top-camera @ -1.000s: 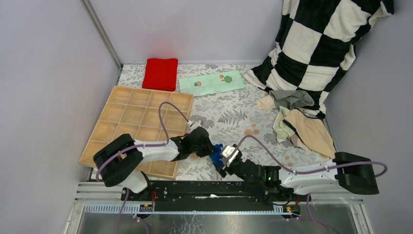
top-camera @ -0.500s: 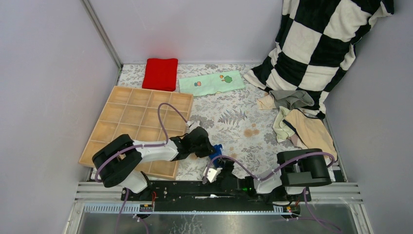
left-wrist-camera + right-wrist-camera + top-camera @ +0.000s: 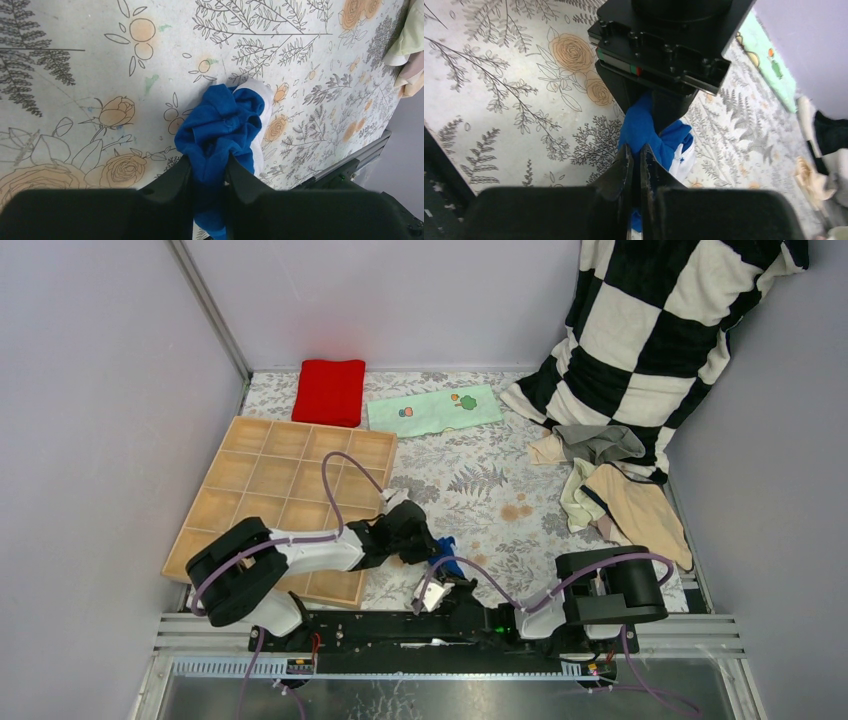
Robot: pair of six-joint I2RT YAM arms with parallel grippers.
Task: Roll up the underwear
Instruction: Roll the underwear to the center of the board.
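Lowered since a second ago, the right arm now brings the right gripper [image 3: 634,150] in from the near side, and its fingers, wide apart then, have been drawn together. The blue underwear [image 3: 220,125] is seen bunched into a loose wad with a white band showing on one flank. It is clamped between the narrowly set fingers of the left gripper [image 3: 207,167] and spills forward past their tips onto the flowered cloth [image 3: 75,75]. A fold of it appears to be pinched at the right fingertips as well (blue shows in the slit between them, though the wrist view is too crowded for certainty). The two grippers are set facing each other, almost tip to tip. The wooden tray [image 3: 270,480] lies off the left gripper's outer side, and the other briefs [image 3: 620,495] are heaped well away beyond the right gripper. The fabric is judged light, limp and slack, so it will stay bunched if released. It is best taken across the whole wad, over the band, not by a single loose edge.
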